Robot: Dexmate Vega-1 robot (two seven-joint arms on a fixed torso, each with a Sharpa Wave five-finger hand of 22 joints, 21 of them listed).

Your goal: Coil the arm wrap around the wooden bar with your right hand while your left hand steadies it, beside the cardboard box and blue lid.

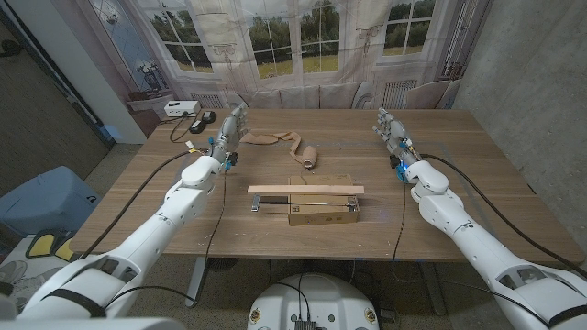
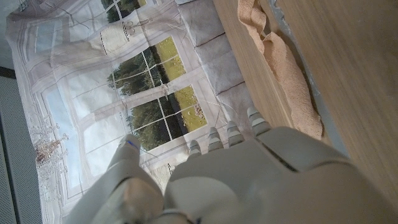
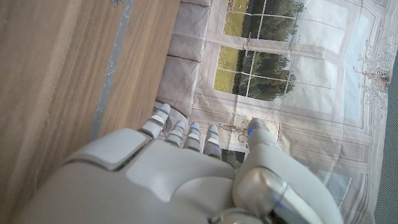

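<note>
Here, hands: left hand [image 1: 230,130] and right hand [image 1: 393,134] hold nothing, fingers loosely apart.
Arm wrap [image 1: 289,143]: just beside the left hand, toward the right.
Wooden bar [image 1: 305,190]: between the hands, nearer the robot, atop the cardboard box [image 1: 316,212].
Tabletop [image 1: 459,165]: bare wood around the right hand.

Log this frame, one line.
left hand: open, idle | right hand: open, idle | arm wrap: loose on table | wooden bar: unwrapped

Tan wrap [image 1: 286,144] on a brown wood-grain table [image 1: 459,183]. Pale wooden bar [image 1: 305,190] over a brown cardboard box [image 1: 316,209]. Pale grey hands, left [image 1: 229,131] and right [image 1: 393,133]. Backdrop [image 1: 275,37] printed with white-framed windows.
</note>
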